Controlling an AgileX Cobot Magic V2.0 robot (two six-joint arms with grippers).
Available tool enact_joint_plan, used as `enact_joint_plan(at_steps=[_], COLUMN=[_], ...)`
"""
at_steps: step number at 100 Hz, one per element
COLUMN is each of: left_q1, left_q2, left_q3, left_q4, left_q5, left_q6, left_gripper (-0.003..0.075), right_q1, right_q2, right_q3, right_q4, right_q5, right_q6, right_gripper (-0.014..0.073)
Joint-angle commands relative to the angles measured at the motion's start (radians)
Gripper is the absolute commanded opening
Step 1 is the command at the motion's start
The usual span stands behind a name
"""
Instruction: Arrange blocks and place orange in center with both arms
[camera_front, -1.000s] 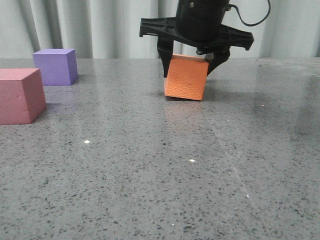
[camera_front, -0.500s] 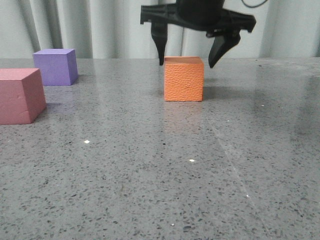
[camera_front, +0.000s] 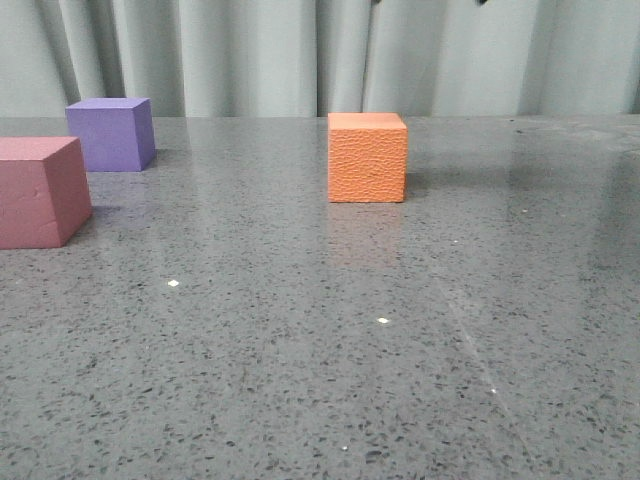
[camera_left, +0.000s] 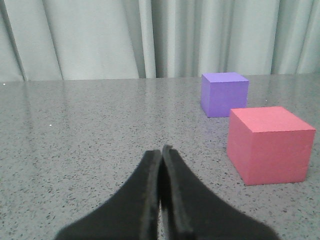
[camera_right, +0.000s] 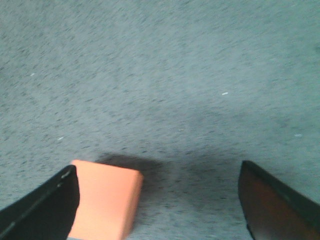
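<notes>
front view: orange cube (camera_front: 367, 157) stands upright and alone on the grey counter (camera_front: 330, 340) about mid-width, pink-red cube (camera_front: 38, 191) and purple cube (camera_front: 111, 133) well apart from it on the left, no arm showing. left wrist view: left fingers (camera_left: 161, 165) pressed together on nothing, both cubes just ahead and to one side, pink-red nearer. right wrist view: right fingers (camera_right: 45, 200) spread wide above the orange cube, empty; judgement: left arm is better placed for those two.

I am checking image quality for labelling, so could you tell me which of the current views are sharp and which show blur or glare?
Front view: sharp, with a faint reflection under the orange cube. Left wrist view: sharp. Right wrist view: blurred, tabletop speckles smeared, soft shadow beside the cube.
</notes>
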Motion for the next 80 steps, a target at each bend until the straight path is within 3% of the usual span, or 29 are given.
enact_joint_plan(at_steps=[1, 35, 80], left_q1=[0.002, 0.002, 0.002], left_q2=[-0.033, -0.033, -0.033], left_q3=[0.055, 0.055, 0.055], left_q4=[-0.007, -0.007, -0.007], left_q5=[-0.078, -0.078, -0.078], left_q6=[-0.004, -0.004, -0.004], left_gripper=[-0.0019, -0.0019, -0.0019], right_q1=[-0.053, -0.247, -0.256], right_q2=[-0.094, -0.332, -0.652], right_q3=[0.01, 0.352, 0.797], right_q4=[-0.034, -0.034, -0.033], right_q5=[-0.035, -0.077, -0.114], right_q6=[-0.042, -0.096, -0.092], right_gripper=[0.0636, 0.0636, 0.0636])
